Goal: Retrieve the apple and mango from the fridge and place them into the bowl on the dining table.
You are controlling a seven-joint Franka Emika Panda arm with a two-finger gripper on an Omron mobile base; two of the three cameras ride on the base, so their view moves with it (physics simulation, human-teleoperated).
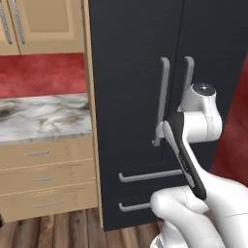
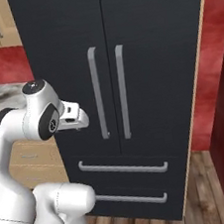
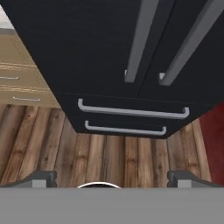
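Fridge: the tall black fridge [image 1: 131,97] stands straight ahead with both upper doors shut; nothing inside it can be seen, so the fruit's place cannot be told.
Door handles: two long grey bar handles [image 2: 97,93] run upright side by side along the centre seam.
Drawers: two lower drawers [image 3: 131,118] sit stacked under the doors, each with a grey horizontal bar, both closed.
Counter: a marble counter [image 1: 43,116] lies to the left of the fridge, over tan wooden drawers, with a red wall behind it.
Upper cabinets: tan cabinets [image 1: 38,24] hang above that counter.
Floor: brown wooden planks [image 3: 109,157] run up to the foot of the fridge.
Arm: the white arm [image 2: 17,136] is bent in front of the fridge, wrist near the lower ends of the door handles.
Gripper: the gripper [image 3: 112,178] points down towards the floor before the drawers; its two dark fingertips [image 3: 41,178] stand wide apart with nothing between them, touching nothing.
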